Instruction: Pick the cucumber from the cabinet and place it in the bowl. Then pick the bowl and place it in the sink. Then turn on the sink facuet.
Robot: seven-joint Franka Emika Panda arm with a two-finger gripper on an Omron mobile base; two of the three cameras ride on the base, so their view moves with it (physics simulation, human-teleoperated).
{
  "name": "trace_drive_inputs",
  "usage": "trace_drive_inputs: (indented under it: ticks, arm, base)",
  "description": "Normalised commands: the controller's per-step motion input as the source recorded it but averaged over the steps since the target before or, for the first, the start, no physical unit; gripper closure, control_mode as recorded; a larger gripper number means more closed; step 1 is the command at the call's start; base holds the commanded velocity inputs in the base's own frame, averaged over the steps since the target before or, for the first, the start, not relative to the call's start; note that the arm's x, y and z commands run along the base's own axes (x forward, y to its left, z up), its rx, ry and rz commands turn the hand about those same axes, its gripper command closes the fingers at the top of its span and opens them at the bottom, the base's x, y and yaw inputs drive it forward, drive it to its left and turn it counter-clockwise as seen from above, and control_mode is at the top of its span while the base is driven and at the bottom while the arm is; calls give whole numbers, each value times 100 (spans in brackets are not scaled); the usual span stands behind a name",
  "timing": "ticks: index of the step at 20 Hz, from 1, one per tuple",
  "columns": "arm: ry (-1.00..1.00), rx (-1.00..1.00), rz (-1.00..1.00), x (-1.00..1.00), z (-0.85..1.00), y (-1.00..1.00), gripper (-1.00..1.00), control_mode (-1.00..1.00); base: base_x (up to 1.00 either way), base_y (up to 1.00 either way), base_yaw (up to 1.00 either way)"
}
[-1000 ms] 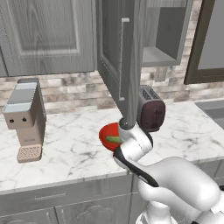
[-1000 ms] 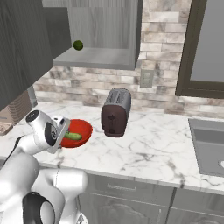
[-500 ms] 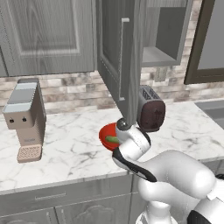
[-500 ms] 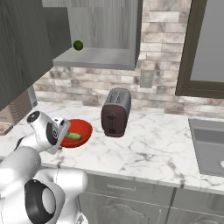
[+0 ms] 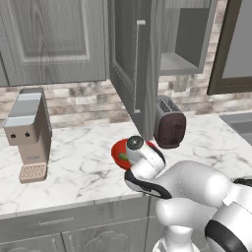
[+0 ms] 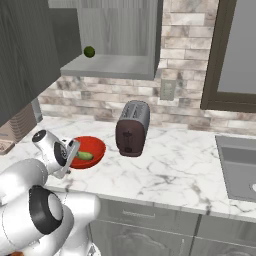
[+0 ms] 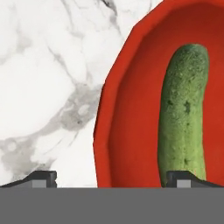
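We see the marble counter (image 6: 170,170) carrying the toaster (image 6: 132,128) and, just beside it, the red bowl (image 6: 92,150). The cucumber (image 7: 183,113) lies inside the bowl. Our end effector (image 7: 109,177) hangs over the bowl's rim, fingers spread apart, holding nothing.

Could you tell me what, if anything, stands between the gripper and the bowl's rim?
Nothing visible does. The open gripper hangs right over the red bowl, its fingertips straddling the near rim, with the cucumber lying inside the bowl.
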Motion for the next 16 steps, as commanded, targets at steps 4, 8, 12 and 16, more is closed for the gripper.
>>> trace_drive_inputs:
  ticks: [4, 8, 12, 16]
  arm:
    - [0, 0, 2, 16, -43, 0, -100, -100]
    - [0, 0, 1, 14, -33, -9, -100, -100]
    - [0, 0, 1, 6, -25, -23, -100, -100]
    - [0, 0, 0, 0, -24, -21, 100, -100]
  base:
    - [0, 0, 0]
    - [0, 0, 0]
    - [0, 0, 0]
    - [0, 0, 0]
